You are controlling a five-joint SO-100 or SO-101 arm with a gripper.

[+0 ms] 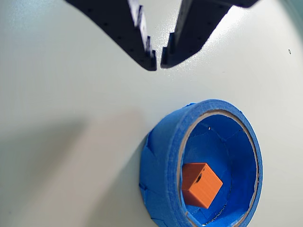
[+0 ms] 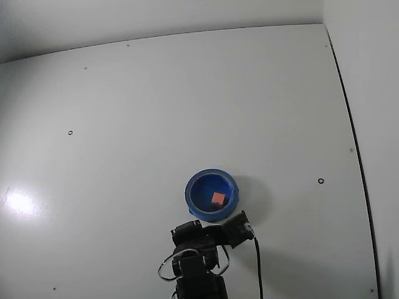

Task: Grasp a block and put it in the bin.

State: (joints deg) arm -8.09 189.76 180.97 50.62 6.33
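The orange-red block (image 1: 201,184) lies inside the blue bin (image 1: 161,165), on its floor, tilted a little. In the fixed view the block (image 2: 218,199) shows as a small orange square inside the round blue bin (image 2: 191,192). My gripper (image 1: 158,64) enters the wrist view from the top. Its black fingertips (image 1: 149,59) nearly touch and hold nothing. It hovers over bare table beside the bin, apart from the rim. In the fixed view the black arm (image 2: 198,255) sits at the bottom edge, just below the bin.
The bin stands on a plain white table (image 2: 156,112) with a few small screw holes. A dark seam (image 2: 349,131) runs down the table's right side in the fixed view. A black cable (image 2: 257,268) hangs from the arm.
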